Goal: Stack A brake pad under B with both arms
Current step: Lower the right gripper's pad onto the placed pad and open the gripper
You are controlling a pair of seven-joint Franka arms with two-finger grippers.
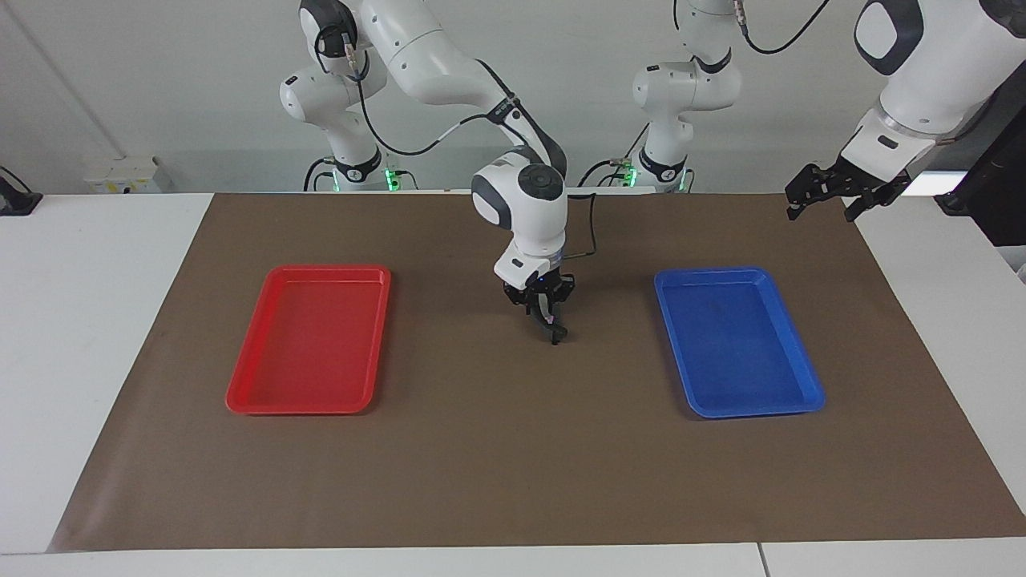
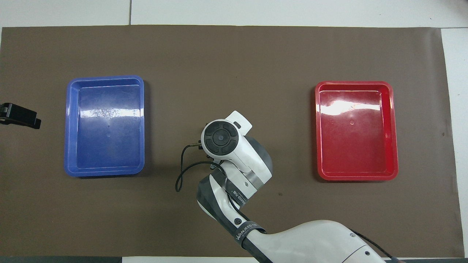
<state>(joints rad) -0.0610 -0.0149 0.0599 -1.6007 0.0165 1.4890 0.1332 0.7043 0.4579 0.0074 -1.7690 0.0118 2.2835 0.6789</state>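
Station survey, in order of size. The white table [image 1: 96, 320] carries a brown mat [image 1: 513, 465] over most of its surface.

The right arm [image 1: 449, 56] reaches to the middle of the mat. The left arm [image 1: 922, 56] waits, raised above the edge of the mat at its own end of the table.

A red tray [image 1: 313, 344] lies toward the right arm's end and a blue tray [image 1: 737, 344] toward the left arm's end. They are well apart, and both sit flat on the mat.

The right gripper [image 1: 551, 328] points straight down between the two trays, low over the mat. Its jaws are drawn close around a slim dark piece, taken to be the B brake pad [image 1: 554, 335], which hangs on edge with its lower end at or just above the mat. In the overhead view the arm's wrist covers this spot completely.

The left gripper [image 1: 820, 210] hangs in the air with its jaws spread and nothing between them.

The A brake pad cannot be made out separately beneath the right gripper, so contact between the two pads cannot be confirmed.
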